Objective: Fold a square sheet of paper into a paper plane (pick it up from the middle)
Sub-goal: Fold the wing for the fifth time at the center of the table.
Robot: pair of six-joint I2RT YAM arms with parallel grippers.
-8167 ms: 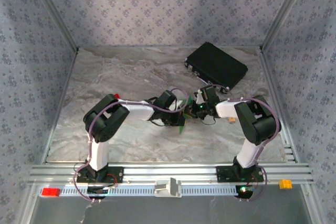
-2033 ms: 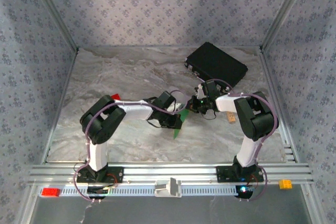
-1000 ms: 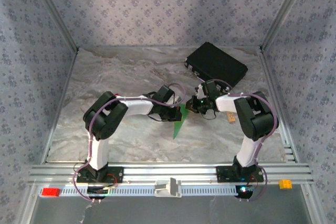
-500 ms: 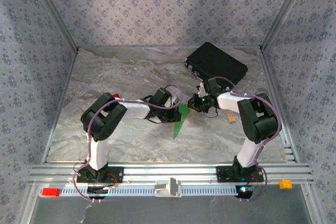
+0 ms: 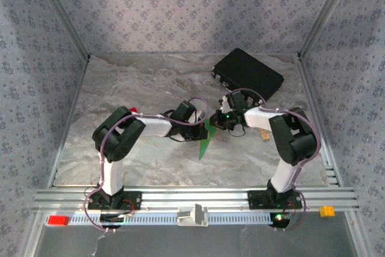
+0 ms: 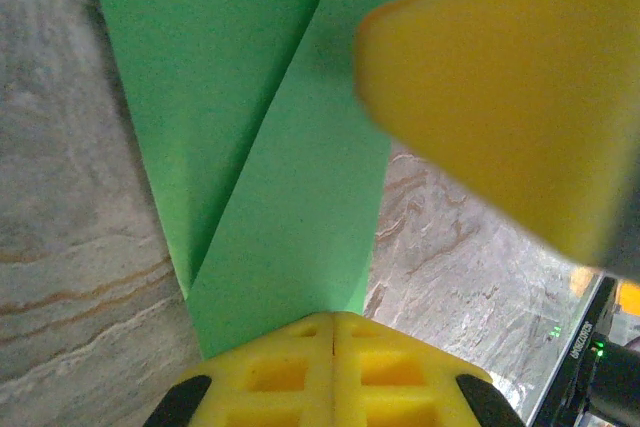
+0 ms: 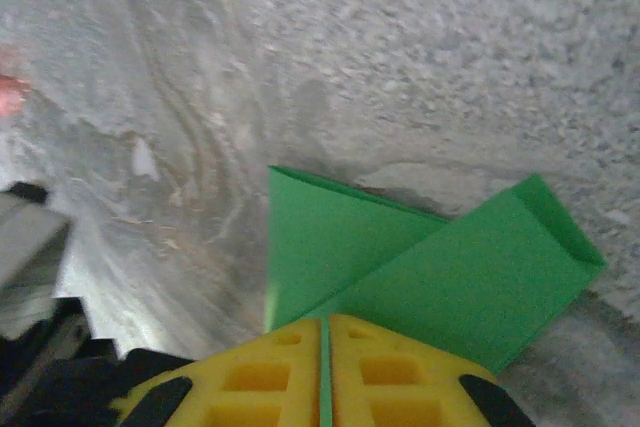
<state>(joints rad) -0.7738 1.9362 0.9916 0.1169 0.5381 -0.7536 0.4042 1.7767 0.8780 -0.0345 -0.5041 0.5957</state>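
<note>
The square sheet of paper (image 5: 206,141) is bright green and folded into a slim pointed shape, its tip toward the near edge. It sits mid-table between the two arms. In the left wrist view the paper (image 6: 270,147) shows a diagonal fold, and my left gripper (image 6: 333,332) is shut on its near end. My right gripper (image 7: 325,332) is slightly open at the paper (image 7: 420,267), with a green strip showing between its yellow jaws. From above, the left gripper (image 5: 200,128) and the right gripper (image 5: 218,121) meet at the paper's wide end. A blurred yellow finger (image 6: 500,97) of the right gripper looms in the left wrist view.
A black rectangular case (image 5: 248,76) lies at the back right, close behind the right arm. A small red block (image 5: 133,111) sits by the left arm's elbow. A small tan block (image 5: 265,136) lies just in front of the right forearm. Patterned walls enclose the marble table (image 5: 120,88).
The right gripper has risen slightly. The left arm's wrist has shifted a little. The paper hangs in about the same place, still held by the left gripper.
</note>
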